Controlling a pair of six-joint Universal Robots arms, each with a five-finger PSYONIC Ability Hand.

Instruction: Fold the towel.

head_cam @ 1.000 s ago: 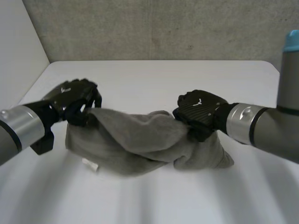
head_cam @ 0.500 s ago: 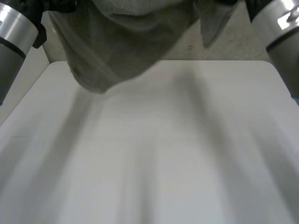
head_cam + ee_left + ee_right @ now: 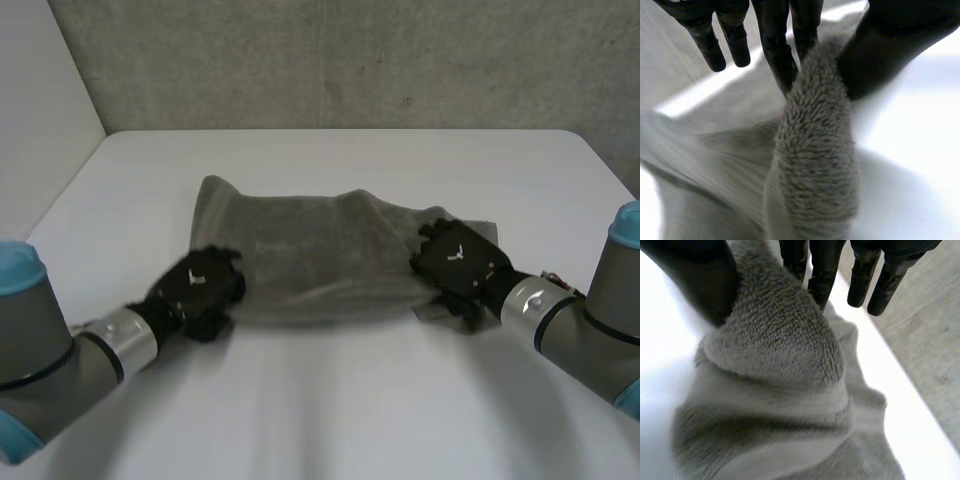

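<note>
My left hand (image 3: 198,288) and right hand (image 3: 458,262) each pinch a near corner of the towel (image 3: 310,250) — the rest lies spread mid-bench (image 3: 330,400).

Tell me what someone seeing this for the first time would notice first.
A grey towel lies spread across the white table. The left hand pinches its near left corner, and the right hand pinches its near right corner, each with cloth bunched in its grip.
</note>
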